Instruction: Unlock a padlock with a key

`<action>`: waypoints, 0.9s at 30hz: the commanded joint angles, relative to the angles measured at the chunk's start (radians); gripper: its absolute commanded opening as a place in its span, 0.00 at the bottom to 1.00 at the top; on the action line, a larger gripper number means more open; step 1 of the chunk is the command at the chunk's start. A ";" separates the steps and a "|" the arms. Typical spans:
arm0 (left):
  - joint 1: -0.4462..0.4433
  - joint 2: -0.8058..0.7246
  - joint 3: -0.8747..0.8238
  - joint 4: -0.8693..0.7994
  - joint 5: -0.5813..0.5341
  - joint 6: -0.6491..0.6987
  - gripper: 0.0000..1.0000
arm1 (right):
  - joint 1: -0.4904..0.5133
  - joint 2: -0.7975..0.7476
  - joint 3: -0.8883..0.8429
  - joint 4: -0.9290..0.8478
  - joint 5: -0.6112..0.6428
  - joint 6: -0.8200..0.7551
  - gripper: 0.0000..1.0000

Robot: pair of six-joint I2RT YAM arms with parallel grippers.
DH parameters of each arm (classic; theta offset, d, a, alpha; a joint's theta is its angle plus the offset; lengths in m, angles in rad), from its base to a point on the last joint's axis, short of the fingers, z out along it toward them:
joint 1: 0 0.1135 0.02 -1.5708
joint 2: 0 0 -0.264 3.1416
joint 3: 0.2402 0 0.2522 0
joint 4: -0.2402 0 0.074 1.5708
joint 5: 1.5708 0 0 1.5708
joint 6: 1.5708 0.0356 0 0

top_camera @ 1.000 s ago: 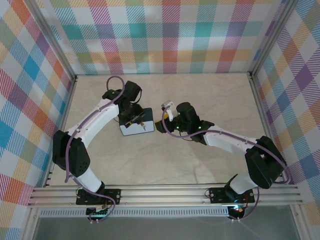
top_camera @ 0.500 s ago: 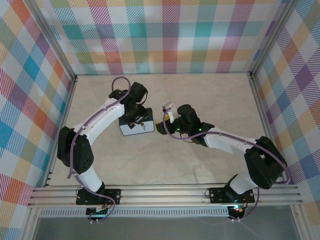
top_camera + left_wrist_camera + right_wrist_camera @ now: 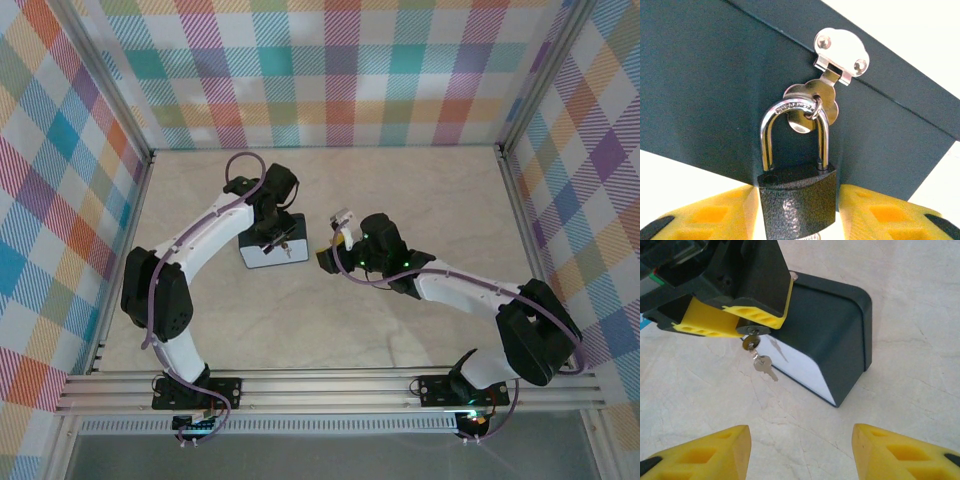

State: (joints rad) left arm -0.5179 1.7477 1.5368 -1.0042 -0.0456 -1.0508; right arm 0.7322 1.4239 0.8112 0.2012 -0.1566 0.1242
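Clamping the dark grey textured padlock (image 3: 799,200) between its yellow fingers (image 3: 705,220), the left tool (image 3: 796,222) held it low in frame, its silver shackle through a dark box's (image 3: 700,80) hasp (image 3: 812,97). A small metal key (image 3: 751,343) sat in the keyhole, upper left. The right tool (image 3: 799,437) hovered spread apart over the marble table (image 3: 920,390).

Compared with a second ago, my left claw (image 3: 274,232) still sits over the box (image 3: 258,258), its elbow drawn in closer, and my right claw (image 3: 327,257) lies slightly further right, away from that box.
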 commanded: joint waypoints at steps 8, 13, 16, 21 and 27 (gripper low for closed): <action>-0.006 -0.012 0.036 -0.021 0.027 0.015 0.27 | 0.029 0.029 -0.006 0.049 -0.031 -0.080 0.53; -0.005 -0.044 0.041 -0.012 0.078 0.024 0.19 | 0.109 0.034 -0.069 0.204 0.099 -0.314 0.52; -0.005 -0.056 0.043 -0.014 0.123 0.027 0.13 | 0.137 0.040 -0.068 0.249 0.158 -0.447 0.49; -0.005 -0.083 0.039 -0.015 0.181 0.025 0.12 | 0.144 0.063 -0.060 0.341 0.195 -0.627 0.48; -0.004 -0.118 0.020 -0.017 0.221 0.020 0.12 | 0.156 0.135 -0.083 0.532 0.189 -0.839 0.44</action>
State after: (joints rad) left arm -0.5175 1.6924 1.5455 -1.0195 0.1383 -1.0325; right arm 0.8772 1.5303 0.7456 0.5770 0.0254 -0.5472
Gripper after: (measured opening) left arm 0.278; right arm 0.447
